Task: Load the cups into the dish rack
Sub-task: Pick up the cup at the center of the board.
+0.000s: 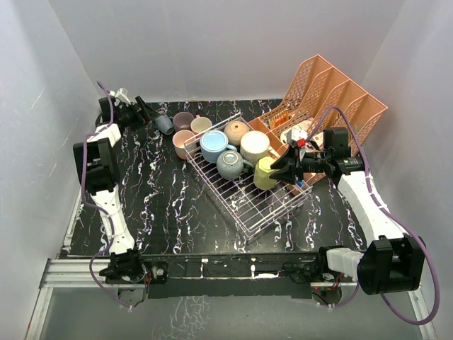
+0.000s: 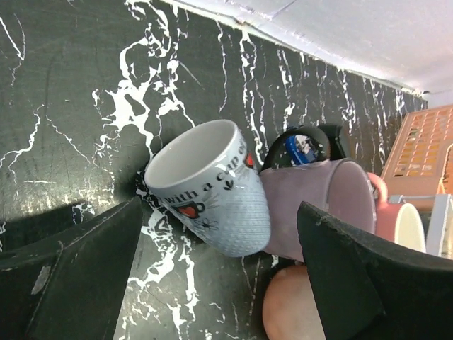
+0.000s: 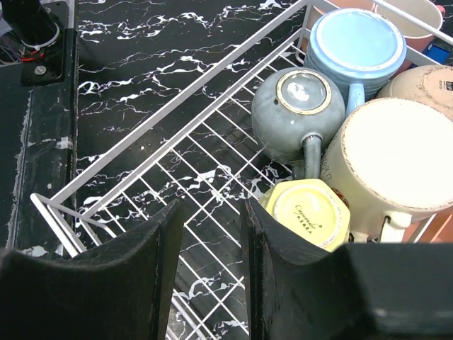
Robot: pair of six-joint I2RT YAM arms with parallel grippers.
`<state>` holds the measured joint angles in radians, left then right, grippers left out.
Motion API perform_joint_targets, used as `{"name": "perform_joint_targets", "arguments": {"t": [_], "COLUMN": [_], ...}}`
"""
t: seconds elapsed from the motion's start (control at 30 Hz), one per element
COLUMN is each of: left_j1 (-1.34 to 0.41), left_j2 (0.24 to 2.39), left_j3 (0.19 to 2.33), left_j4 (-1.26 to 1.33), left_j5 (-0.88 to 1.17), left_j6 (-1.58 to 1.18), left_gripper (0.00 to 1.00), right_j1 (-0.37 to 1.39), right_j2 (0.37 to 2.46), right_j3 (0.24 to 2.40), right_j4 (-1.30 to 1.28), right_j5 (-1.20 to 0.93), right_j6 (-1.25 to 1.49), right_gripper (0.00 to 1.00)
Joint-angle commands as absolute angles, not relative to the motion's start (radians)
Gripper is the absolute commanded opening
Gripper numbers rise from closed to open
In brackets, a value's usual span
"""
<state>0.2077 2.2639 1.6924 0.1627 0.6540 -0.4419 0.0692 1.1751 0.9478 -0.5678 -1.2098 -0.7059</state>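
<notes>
Five are loaded in the dish rack (image 1: 255, 207): light blue cup (image 1: 214, 145), grey-blue cup (image 1: 230, 164), tan cup (image 1: 236, 131), cream cup (image 1: 255, 146), yellow cup (image 1: 265, 172). Four are left on the counter (image 1: 163, 202) by its far corner: lettered mug (image 2: 212, 188) on its side, mauve cup (image 2: 318, 202), pink cup (image 1: 183, 142), cream-lined cup (image 1: 201, 125). Left fingers (image 2: 71, 276) are spread wide either side of the lettered mug, while right fingers (image 3: 134, 283) are narrow and empty over the rack.

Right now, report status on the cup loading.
Left gripper open before grey printed mug, unracked. Right gripper part open, empty, over dish rack. Mauve mug pressed against the printed one.
</notes>
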Motion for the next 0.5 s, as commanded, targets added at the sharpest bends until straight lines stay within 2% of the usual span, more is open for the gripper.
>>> {"name": "perform_joint_targets", "arguments": {"t": [0.0,0.47], "left_j1": [0.216,0.222], "left_j2": [2.293,2.400], "left_j3": [1.767,1.799], "left_j4": [0.144,0.360], "left_j5": [0.750,0.813], "left_j6": [-0.338,-0.397], "left_gripper": [0.89,0.88], "right_j1": [0.062,0.061], "right_j2": [1.176,1.211], "right_j3": [0.952,0.952], "right_j4": [-0.533,-0.538], "right_j5": [-1.209,-1.200], "right_j6": [-0.724,-0.732], "right_gripper": [0.40,0.40]}}
